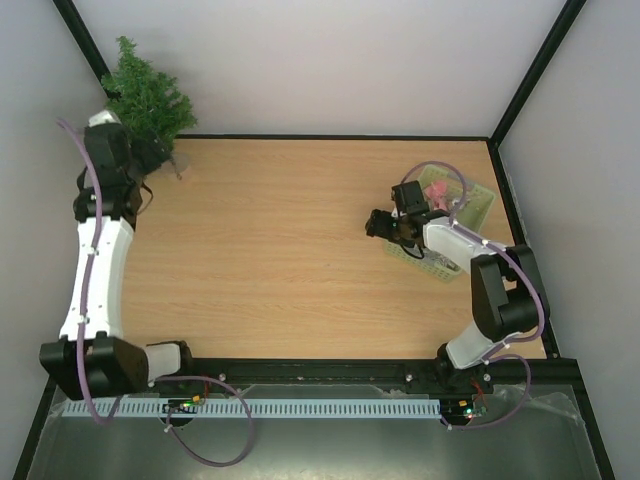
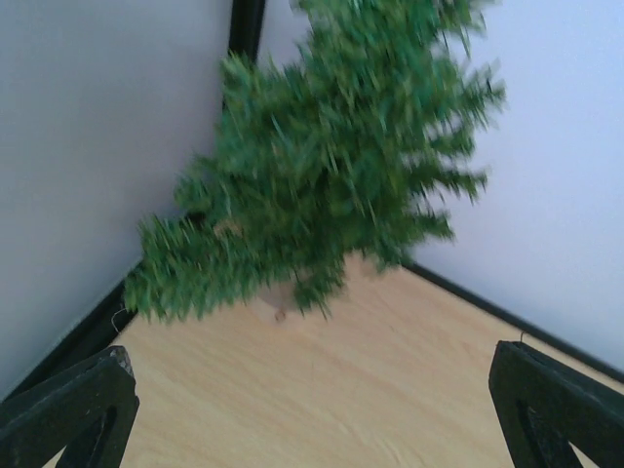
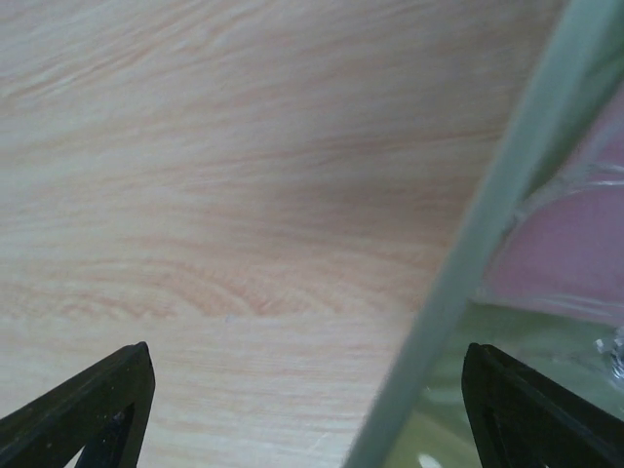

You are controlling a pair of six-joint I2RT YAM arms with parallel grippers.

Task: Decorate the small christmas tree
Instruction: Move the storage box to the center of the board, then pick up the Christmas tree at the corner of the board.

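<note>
L gripper (image 2: 310,390) jaws stood released, empty, facing small christmas tree (image 2: 331,166); R gripper (image 3: 307,390) jaws released, well right of tree.

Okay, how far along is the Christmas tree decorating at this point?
Barely started. Done: nothing shows; the small christmas tree in the far left corner looks bare. In hand: nothing; the left gripper faces the tree open and empty, and the right gripper is open at the rim of the green tray, which holds something pink. Left: picking up decorations and hanging them.
</note>
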